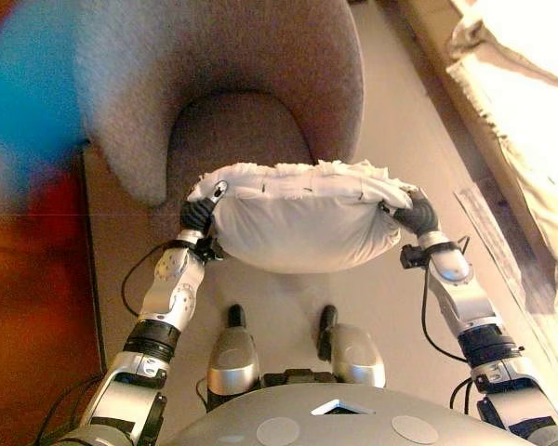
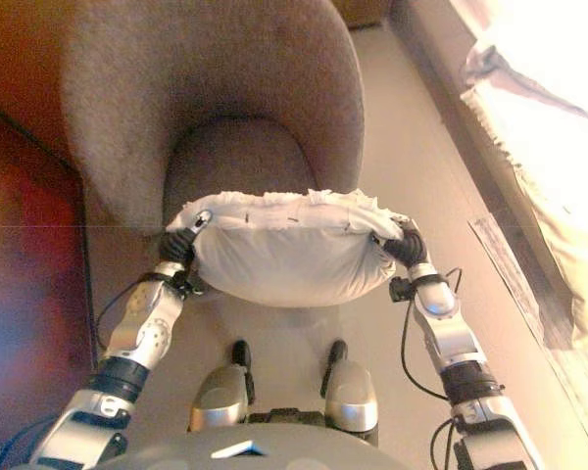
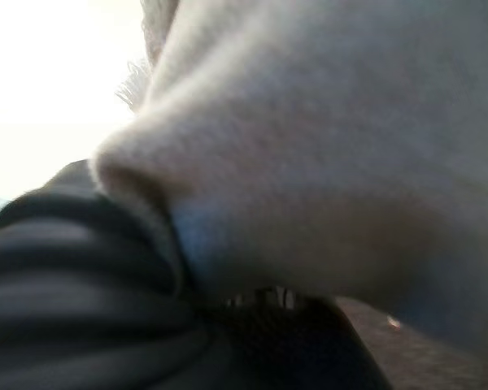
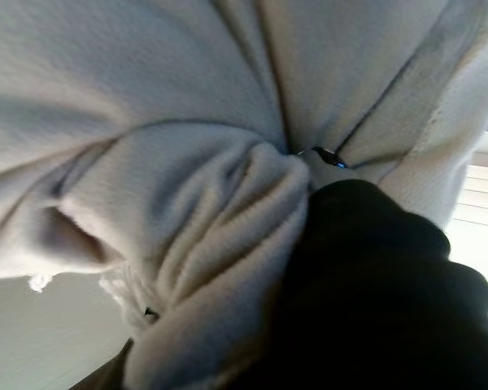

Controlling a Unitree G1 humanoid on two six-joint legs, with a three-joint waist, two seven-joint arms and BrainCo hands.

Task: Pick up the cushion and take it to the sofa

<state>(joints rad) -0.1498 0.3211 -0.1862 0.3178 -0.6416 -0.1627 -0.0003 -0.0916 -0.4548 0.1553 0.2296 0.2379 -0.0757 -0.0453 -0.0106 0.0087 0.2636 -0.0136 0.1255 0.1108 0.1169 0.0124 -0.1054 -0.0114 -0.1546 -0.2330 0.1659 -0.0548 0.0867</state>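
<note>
Right hand (image 4: 374,276) bunches the cushion (image 1: 302,223) in its wrist view; left hand's (image 1: 197,214) grip is hidden.

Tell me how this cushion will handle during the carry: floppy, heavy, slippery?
Likely soft: the cushion sags between the left hand and right hand. Probably light, held only at its ends. Its cloth bunches at the right hand, so slipping seems unlikely.

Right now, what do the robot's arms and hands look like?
Both arms are silver-grey metal in rounded segments, with black bands at the joints and round perforated discs on the forearms. A thin black cable loops beside each wrist. The left hand and right hand are wrapped in dark ribbed covers. The fingers are hidden in the cushion.
</note>
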